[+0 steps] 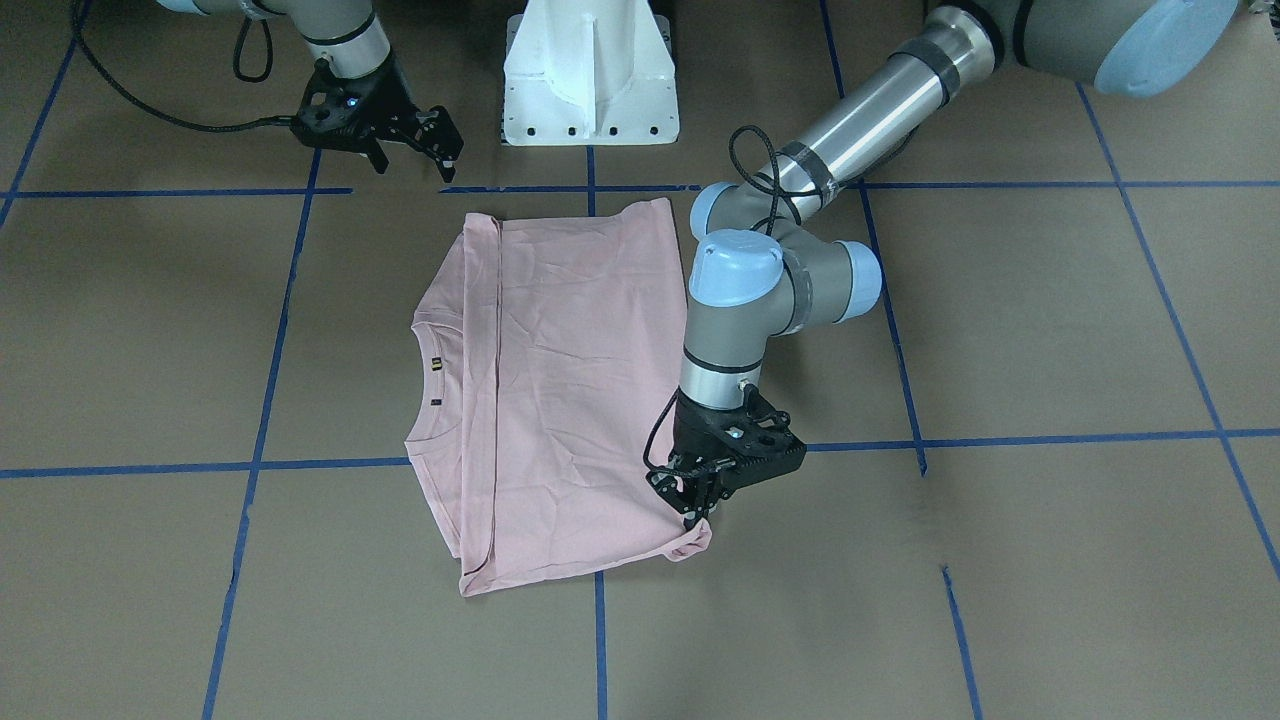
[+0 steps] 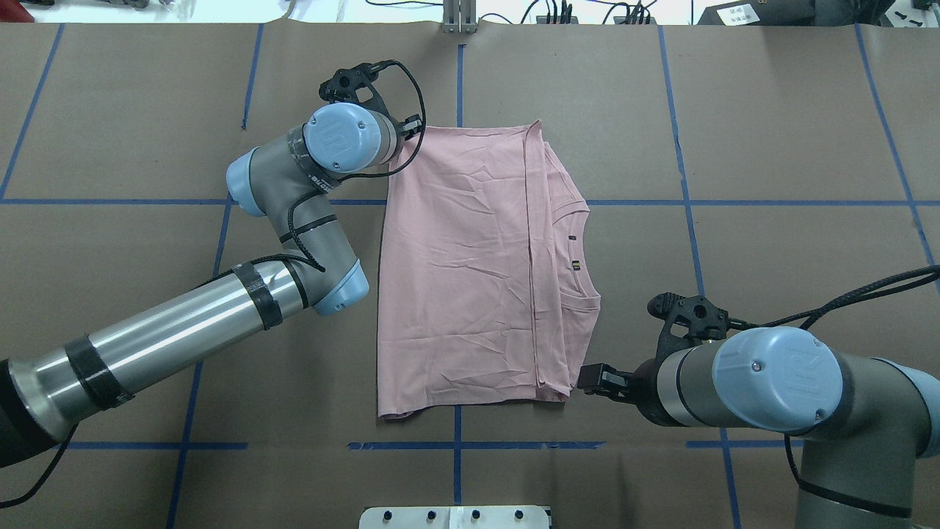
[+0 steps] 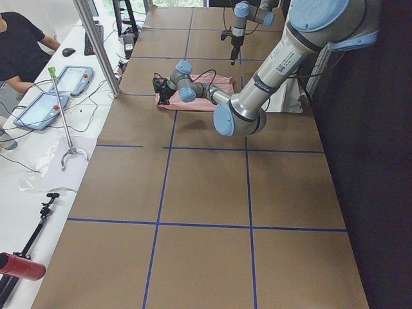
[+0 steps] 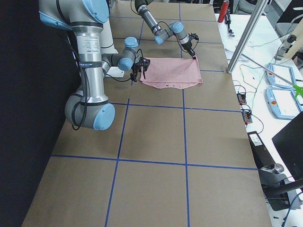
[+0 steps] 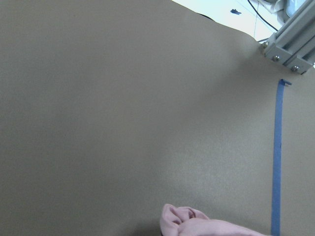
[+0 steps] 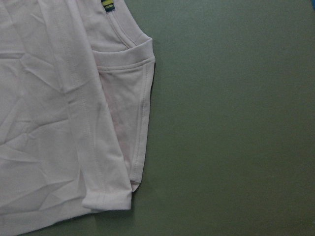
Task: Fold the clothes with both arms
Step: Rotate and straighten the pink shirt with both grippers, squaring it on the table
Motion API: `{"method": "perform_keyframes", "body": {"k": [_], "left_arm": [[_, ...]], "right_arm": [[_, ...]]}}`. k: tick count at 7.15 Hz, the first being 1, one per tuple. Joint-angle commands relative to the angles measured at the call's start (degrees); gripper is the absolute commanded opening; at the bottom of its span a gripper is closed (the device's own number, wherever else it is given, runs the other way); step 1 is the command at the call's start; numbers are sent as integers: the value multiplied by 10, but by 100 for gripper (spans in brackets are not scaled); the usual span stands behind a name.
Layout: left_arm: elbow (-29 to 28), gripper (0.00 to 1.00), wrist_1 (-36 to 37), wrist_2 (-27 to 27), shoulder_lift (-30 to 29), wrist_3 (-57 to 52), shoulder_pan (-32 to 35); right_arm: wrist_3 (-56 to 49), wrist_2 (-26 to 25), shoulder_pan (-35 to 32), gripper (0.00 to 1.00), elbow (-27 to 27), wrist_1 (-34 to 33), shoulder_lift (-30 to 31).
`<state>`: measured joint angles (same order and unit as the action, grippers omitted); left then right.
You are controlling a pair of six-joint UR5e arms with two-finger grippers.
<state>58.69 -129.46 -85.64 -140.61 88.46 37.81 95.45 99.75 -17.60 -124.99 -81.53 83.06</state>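
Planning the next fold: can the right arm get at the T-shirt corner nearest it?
Probably yes. The right gripper hangs open just off that corner of the T-shirt, with only bare table between them. The left gripper is at the opposite corner, out of the way.

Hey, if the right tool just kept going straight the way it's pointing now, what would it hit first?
Either the table or the T-shirt, I can't tell which: the right tool, open, points nearly straight down beside the T-shirt's folded corner nearest the robot. Its exact height is unclear, so it might touch the table just short of the cloth.
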Motion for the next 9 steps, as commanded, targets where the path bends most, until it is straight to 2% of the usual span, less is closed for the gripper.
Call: {"method": "perform_keyframes", "body": {"k": [1,2,3,4,5,6,7,9], "left_arm": [[-35,0,-31,7,-3,-9,7],[-38,0,-33,7,-3,-9,10],[-38,46,-33,6,-3,-10,18],[-38,99,-33,4,-3,-50,20],[-34,100,-30,-16,-3,-62,38],[-10,100,-14,-101,2,-70,55],[68,100,39,-133,35,-69,55],[259,100,171,-137,109,-33,42]], "right_arm": [[0,0,-8,100,3,0,-1],[0,0,-9,100,4,0,-1],[-1,0,-10,100,4,0,-2],[-1,1,-12,100,9,1,-2],[-1,1,-14,100,18,1,-14],[16,1,-16,100,45,-4,-45],[26,1,-18,100,62,-4,-59],[26,1,-27,100,66,-4,-61]]}}
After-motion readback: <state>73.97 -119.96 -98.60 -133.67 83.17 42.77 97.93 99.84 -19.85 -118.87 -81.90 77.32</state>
